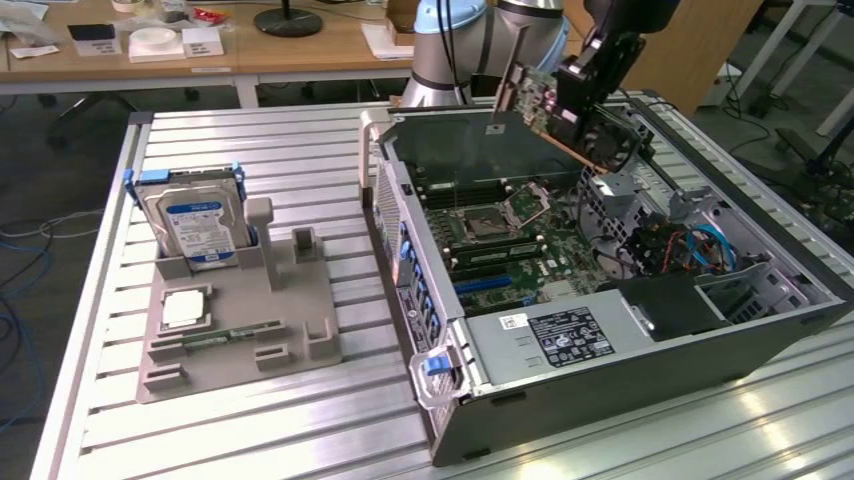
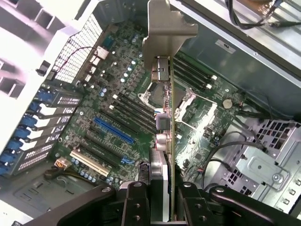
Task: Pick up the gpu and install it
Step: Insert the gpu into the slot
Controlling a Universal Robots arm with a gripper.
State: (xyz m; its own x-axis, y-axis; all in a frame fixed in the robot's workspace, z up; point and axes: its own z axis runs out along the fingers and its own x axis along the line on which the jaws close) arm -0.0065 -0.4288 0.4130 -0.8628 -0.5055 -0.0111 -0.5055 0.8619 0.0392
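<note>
Over the open computer case [image 1: 601, 400] and its motherboard [image 2: 113, 117], you hold the gpu [image 2: 165, 117] on edge, with the gripper [image 2: 162, 200] pinched narrowly across it. It likely handles light, stiff and fragile, so clamp across board and cooler together.

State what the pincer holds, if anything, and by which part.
The pincer holds the gpu by its flat faces, around its middle.

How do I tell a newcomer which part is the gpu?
Find the open computer case on the exterior view's right. Above its far end the gripper holds a thin card on edge: the gpu. Unlike the hard drive and memory stick in the grey tray, it has a metal bracket.
</note>
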